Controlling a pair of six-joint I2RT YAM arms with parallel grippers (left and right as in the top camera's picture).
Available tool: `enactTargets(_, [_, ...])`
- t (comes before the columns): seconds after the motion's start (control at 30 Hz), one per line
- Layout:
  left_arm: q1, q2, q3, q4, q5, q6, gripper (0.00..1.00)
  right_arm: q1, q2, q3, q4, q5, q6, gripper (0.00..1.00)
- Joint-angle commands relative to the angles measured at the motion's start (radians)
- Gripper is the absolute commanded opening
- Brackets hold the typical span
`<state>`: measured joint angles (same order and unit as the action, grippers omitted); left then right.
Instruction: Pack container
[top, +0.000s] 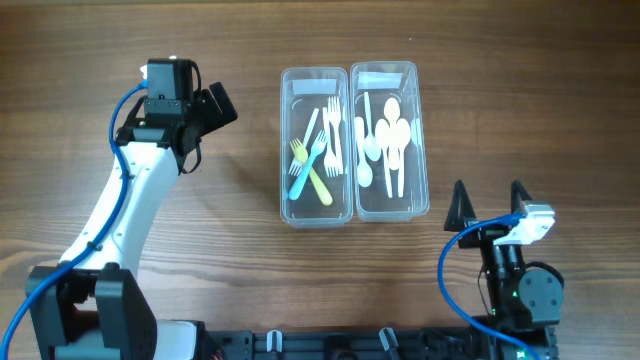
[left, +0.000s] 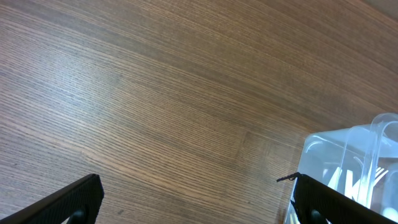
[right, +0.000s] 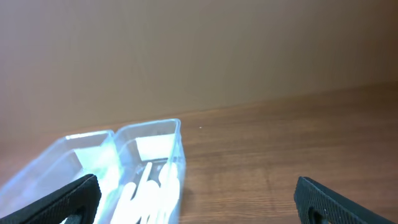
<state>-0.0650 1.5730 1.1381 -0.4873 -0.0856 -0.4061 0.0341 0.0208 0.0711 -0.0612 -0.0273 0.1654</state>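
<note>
Adjoining near the tabletop's middle, fork tub and spoon tub are noted; left pincer and right pincer are found released.

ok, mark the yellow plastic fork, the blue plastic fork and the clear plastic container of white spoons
yellow plastic fork (top: 318, 186), overhead view, handle.
blue plastic fork (top: 300, 184), overhead view, handle.
clear plastic container of white spoons (top: 383, 78), overhead view, bare far end.
</note>
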Motion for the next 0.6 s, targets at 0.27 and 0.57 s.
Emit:
enactTargets(0.27, [0.005, -0.01, 0.001, 0.0, -0.017, -0.01, 1.0, -0.034, -0.017, -0.066, 0.071, -0.079, -0.113, 1.0])
enactTargets(0.57, [0.005, -0.01, 0.001, 0.0, -0.017, -0.01, 1.0, -0.048, -0.017, -0.066, 0.069, -0.078, -0.139, 1.0])
